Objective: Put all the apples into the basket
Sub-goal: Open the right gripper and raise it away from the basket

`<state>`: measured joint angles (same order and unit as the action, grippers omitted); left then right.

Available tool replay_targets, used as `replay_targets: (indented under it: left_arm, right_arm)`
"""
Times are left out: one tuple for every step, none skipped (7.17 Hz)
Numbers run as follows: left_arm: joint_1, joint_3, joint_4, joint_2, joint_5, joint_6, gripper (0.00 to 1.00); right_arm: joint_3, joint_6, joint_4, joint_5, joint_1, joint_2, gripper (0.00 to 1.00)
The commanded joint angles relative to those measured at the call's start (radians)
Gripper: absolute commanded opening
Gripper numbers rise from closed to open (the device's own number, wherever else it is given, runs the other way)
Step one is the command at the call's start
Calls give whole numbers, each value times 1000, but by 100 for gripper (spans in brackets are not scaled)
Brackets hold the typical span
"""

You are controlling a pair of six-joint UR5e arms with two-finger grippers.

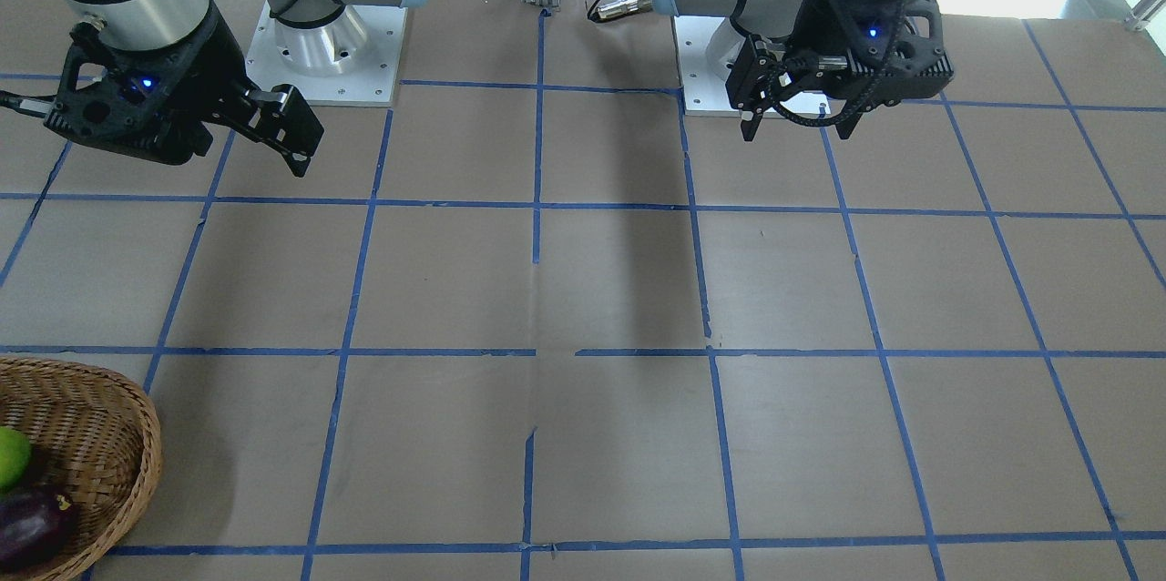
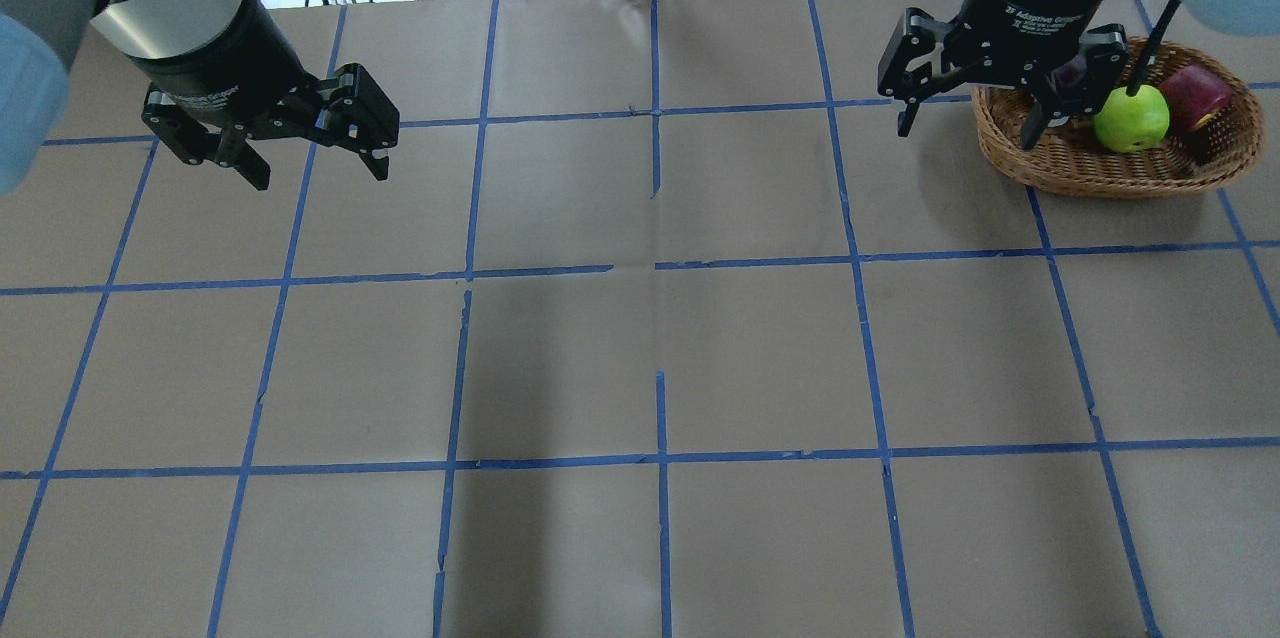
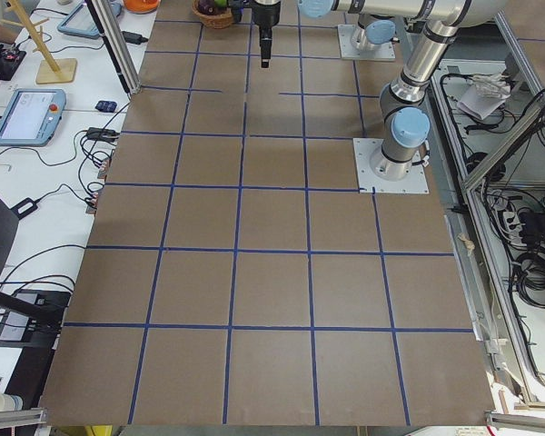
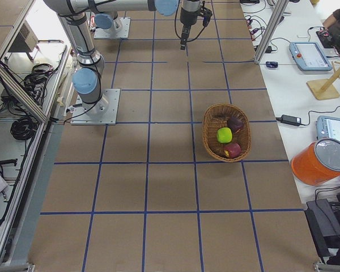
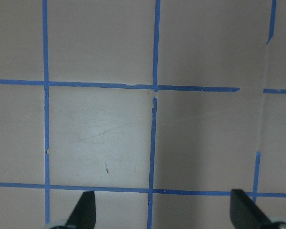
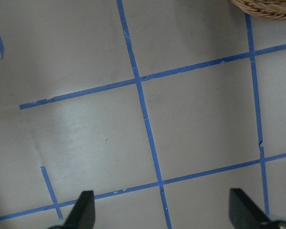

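Observation:
The wicker basket (image 2: pixel 1060 168) stands at the table's far right; it also shows in the front view (image 1: pixel 100 435) and the right side view (image 4: pixel 211 133). The lime green apple (image 2: pixel 1130 118), the red apple (image 2: pixel 1195 96) and the dark maroon apple (image 4: pixel 235 123) all lie inside it. My right gripper (image 2: pixel 970 113) hangs open and empty above the table, just left of the basket. The maroon apple is partly hidden behind it in the overhead view. My left gripper (image 2: pixel 310 153) hangs open and empty over the table's left side. The basket's rim (image 6: pixel 267 9) shows in the right wrist view.
The table is brown paper with a grid of blue tape lines (image 2: pixel 660 263). The arm bases (image 1: pixel 323 53) stand at the robot's edge. Tablets, cables and an orange container (image 4: pixel 320 164) lie on a side bench beyond the table.

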<state>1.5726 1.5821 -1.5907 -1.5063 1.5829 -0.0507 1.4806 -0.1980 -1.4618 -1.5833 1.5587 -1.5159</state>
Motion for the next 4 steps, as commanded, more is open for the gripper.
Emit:
replay_targets:
  left_arm:
    - [0, 1, 0, 0, 0, 0, 100]
    - [0, -2, 0, -2, 0, 0, 100]
    - [1, 1, 0, 0, 2, 0, 100]
    - [1, 1, 0, 0, 2, 0, 100]
  right_arm:
    - [3, 5, 3, -1, 0, 0, 100]
    - [3, 5, 3, -1, 0, 0, 100]
    - [3, 5, 8, -1, 0, 0, 100]
    - [3, 5, 8, 0, 0, 0, 100]
